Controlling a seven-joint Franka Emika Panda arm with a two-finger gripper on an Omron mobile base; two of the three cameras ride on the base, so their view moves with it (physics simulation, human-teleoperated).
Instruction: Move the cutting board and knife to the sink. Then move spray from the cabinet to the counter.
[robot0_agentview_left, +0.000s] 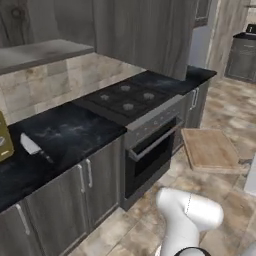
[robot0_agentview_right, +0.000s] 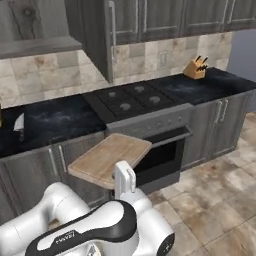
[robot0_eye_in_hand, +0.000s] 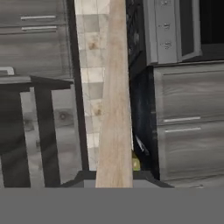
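My gripper (robot0_agentview_right: 124, 173) is shut on the cutting board (robot0_agentview_right: 111, 159), a light wooden board held about level in the air in front of the oven. From the left base the cutting board (robot0_agentview_left: 209, 149) hangs over the floor. In the hand view the cutting board (robot0_eye_in_hand: 114, 109) runs edge-on up the middle. The knife (robot0_agentview_left: 33, 146) lies on the black counter (robot0_agentview_left: 70, 131) left of the hob, and the knife (robot0_agentview_right: 19, 122) also appears at the right base view's left edge. The cabinet (robot0_agentview_left: 42, 51) with its grey shelf hangs above the counter. Sink and spray are out of view.
A black hob (robot0_agentview_left: 125, 97) sits over a built-in oven (robot0_agentview_left: 150, 150) with a bar handle. A yellow appliance (robot0_agentview_left: 4, 137) stands left of the knife. A knife block (robot0_agentview_right: 196, 67) is on the right counter. Grey lower cabinets (robot0_agentview_right: 220, 125) line the tiled floor (robot0_agentview_right: 215, 200).
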